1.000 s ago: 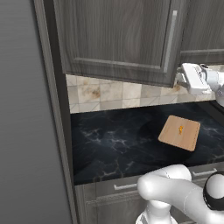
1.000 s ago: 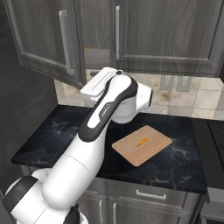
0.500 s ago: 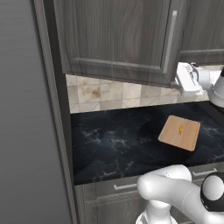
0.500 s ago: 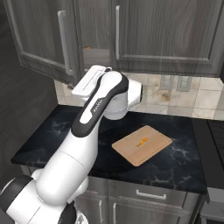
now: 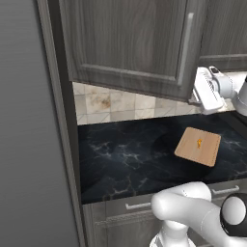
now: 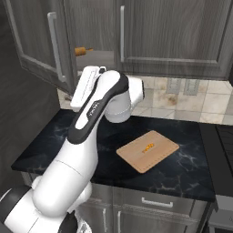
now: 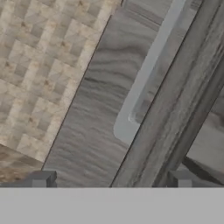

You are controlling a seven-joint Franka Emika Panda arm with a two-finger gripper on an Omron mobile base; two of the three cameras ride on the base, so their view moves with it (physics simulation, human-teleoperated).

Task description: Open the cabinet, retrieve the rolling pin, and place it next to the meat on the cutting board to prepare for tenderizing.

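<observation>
Grey cabinet (image 6: 168, 36) stood ajar; I saw the rolling pin (image 6: 83, 51) on its shelf, my end effector (image 7: 109, 179) spread apart near the handle (image 7: 148, 74)

The cabinet (image 5: 130, 43) is showing a dark grey wood grain with a matt finish, and its bar handle (image 7: 148, 72) is looking like smooth brushed metal. The cutting board (image 6: 148, 150) is appearing as light, plain wood, lying on a glossy black marbled countertop (image 5: 125, 154). The rolling pin (image 6: 83, 51) is looking like orange-brown wood.
</observation>
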